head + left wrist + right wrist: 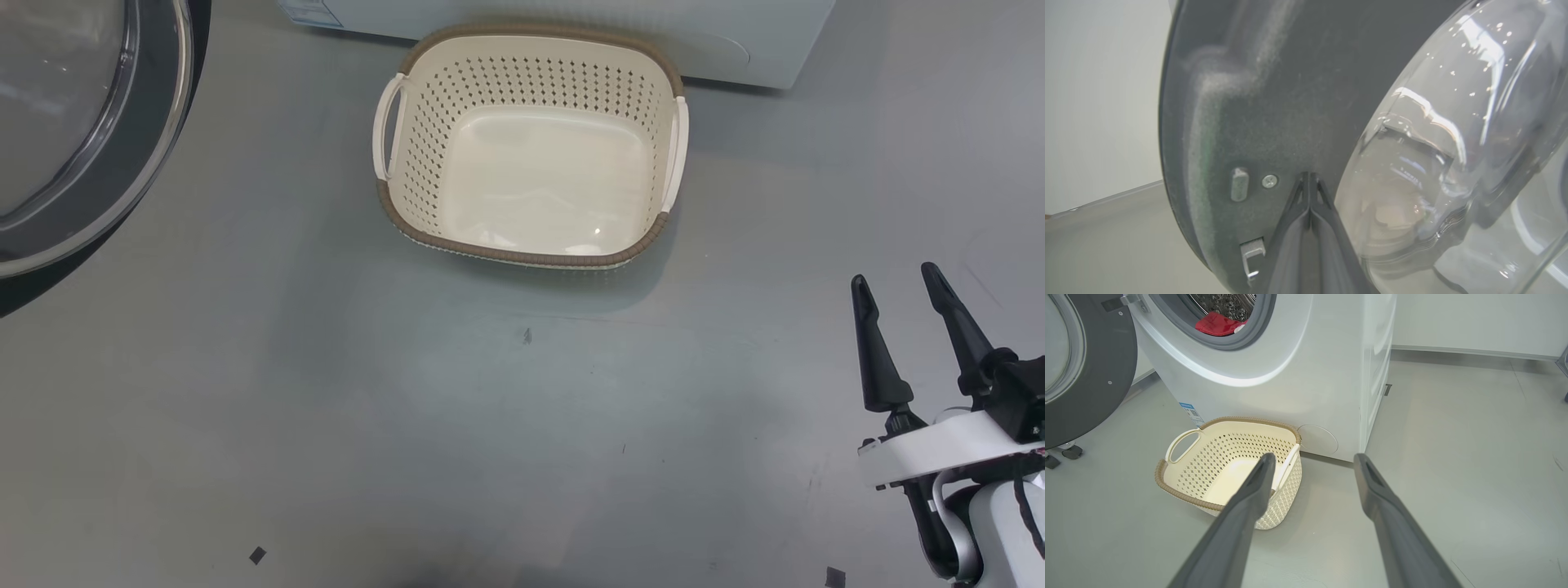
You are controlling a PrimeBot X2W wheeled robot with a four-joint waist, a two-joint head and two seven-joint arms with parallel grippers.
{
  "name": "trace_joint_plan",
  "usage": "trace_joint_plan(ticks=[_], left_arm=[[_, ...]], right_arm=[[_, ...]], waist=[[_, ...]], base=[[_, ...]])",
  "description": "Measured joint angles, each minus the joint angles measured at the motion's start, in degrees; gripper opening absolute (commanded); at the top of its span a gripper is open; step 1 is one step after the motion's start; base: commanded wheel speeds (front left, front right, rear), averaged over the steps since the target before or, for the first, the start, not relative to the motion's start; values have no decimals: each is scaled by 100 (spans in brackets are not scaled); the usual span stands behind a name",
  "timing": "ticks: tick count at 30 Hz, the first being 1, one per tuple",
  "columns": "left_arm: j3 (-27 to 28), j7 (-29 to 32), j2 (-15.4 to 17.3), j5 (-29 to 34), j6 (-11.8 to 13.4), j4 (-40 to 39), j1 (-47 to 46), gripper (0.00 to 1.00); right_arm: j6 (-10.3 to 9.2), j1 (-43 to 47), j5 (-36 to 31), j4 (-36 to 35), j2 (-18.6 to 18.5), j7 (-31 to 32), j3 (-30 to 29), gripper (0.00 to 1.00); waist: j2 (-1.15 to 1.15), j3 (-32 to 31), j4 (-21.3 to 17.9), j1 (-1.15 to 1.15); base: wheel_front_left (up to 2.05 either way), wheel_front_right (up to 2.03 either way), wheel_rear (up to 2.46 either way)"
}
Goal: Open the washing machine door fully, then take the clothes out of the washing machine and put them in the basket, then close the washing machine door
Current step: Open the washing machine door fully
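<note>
Dark fingers of the left gripper (pixel 1309 176) are pressed together into one closed wedge with nothing between them. Their tips sit right at the grey inner face of the washing machine door (pixel 1257 81). Whether they actually touch it, I cannot tell.

- Just beside the tips: a screw (pixel 1269 181), a small grey peg (pixel 1239 184), and lower down the pale latch hook (pixel 1251 255).
- The glass bowl (pixel 1453 143) bulges out on the other side of the fingers.
- From the right wrist, the door stands swung wide, well clear of the opening.

Washing machine (pixel 1298 375):
- White front, grey gasket (pixel 1261 326) ringing the open mouth, steel drum (pixel 1220 302) behind it.
- The clothes (pixel 1216 324) are a red heap with a bit of white, lying inside at the bottom of the drum, just behind the gasket lip.
- A blue label (pixel 1188 410) and a round flap (pixel 1317 439) sit low on the front.

The basket (pixel 522 255) stands on the floor (pixel 326 408) just in front of the machine's base, below the opening. It is upright, with its smooth bottom in plain sight.

The right gripper (pixel 895 276) hangs above bare floor, well apart from the basket. Its fingers are spread wide and hold nothing.
</note>
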Motion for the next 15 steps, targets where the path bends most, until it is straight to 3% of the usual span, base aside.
trace_joint_plan(ticks=[15], left_arm=[[-325, -16, -68, 327, -167, 234, 10, 0]], right_arm=[[10, -75, 76, 383, 276, -169, 90, 100]], waist=[[0, -510, -100, 0]], base=[[0, 0, 0]])
